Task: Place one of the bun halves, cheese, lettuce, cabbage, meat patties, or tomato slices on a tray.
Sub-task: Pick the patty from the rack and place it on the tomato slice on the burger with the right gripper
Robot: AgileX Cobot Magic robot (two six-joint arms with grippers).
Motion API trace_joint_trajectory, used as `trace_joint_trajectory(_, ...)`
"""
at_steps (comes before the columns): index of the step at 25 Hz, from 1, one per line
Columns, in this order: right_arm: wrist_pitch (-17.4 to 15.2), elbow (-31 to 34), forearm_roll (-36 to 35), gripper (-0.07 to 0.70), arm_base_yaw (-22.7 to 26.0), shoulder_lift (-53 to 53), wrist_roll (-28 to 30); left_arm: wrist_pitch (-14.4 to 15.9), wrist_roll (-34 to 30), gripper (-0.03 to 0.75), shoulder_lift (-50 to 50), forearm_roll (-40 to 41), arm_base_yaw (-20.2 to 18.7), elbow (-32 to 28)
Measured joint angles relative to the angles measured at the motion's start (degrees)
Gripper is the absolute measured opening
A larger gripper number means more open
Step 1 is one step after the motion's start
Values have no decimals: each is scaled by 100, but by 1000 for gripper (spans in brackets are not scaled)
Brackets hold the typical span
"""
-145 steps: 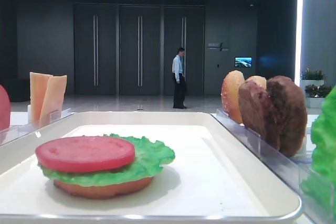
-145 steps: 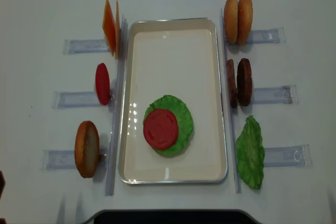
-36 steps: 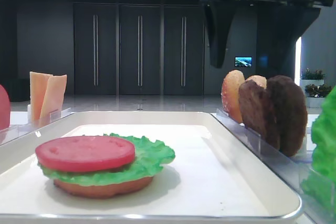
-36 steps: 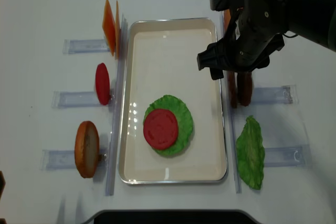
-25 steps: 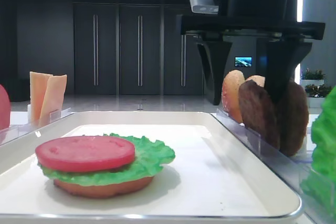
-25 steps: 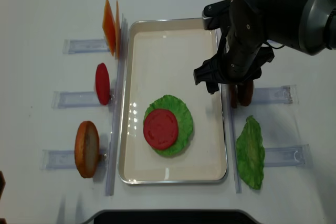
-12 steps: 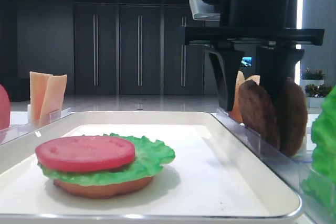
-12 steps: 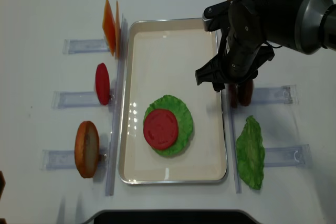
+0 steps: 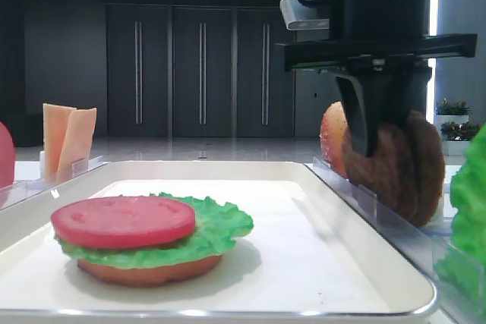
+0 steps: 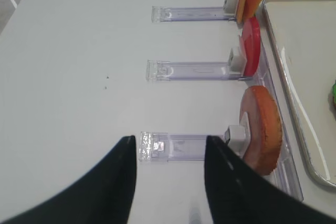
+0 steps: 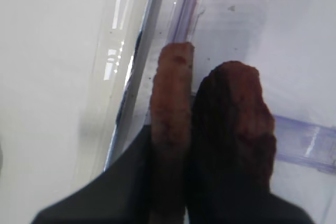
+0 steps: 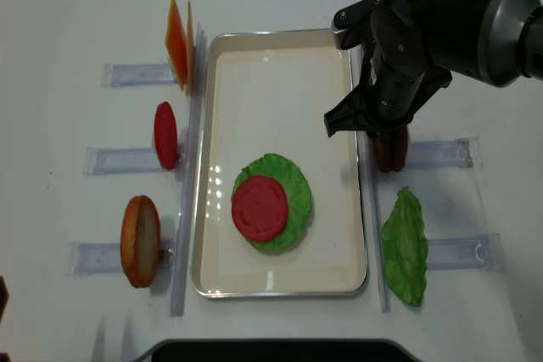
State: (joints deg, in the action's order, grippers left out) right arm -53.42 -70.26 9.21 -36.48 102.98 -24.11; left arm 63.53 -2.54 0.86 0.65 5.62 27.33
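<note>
The white tray [image 12: 271,91] [image 9: 304,248] holds a stack: a flat bun half [image 9: 148,271], lettuce [image 12: 293,182] [image 9: 220,225] and a tomato slice [image 12: 260,208] [image 9: 121,221]. Two meat patties [image 12: 390,152] stand on edge in a clear rack right of the tray. My right gripper [image 12: 379,129] [image 9: 380,138] reaches down from above and is shut on the patty nearer the tray [image 11: 170,114] [image 9: 383,168]. Its dark fingers [image 11: 121,198] flank that patty, which leans against the other one [image 11: 236,119]. My left gripper [image 10: 169,139] is open over the table, left of a bun half [image 10: 261,127].
Left of the tray, clear racks hold cheese [image 12: 178,40] [image 9: 68,138], a tomato slice [image 12: 165,135] [image 10: 251,51] and a bun half [image 12: 140,241]. To its right are bun halves [image 9: 332,138] behind the patties and a loose lettuce leaf [image 12: 405,247] [image 9: 471,187].
My right gripper came down over the patties with its jaws wide, then closed them on the patty nearer the tray, pressing it against the second one. The left arm has not moved.
</note>
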Motion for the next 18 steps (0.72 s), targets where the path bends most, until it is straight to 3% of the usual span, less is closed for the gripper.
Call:
trace_joint_trajectory(9, -751, 0, -33, 111, -540, -1047, -474, 0, 0, 328, 0, 0, 0, 0)
trace_joint_trajectory(14, -1498, 0, -33, 111, -1201, -1947, -1022, 0, 0, 328, 0, -4, 0, 0)
trace_joint_trajectory(18, -1627, 12, -61, 109, -1864, -2585, -1334, 0, 0, 328, 0, -4, 0, 0)
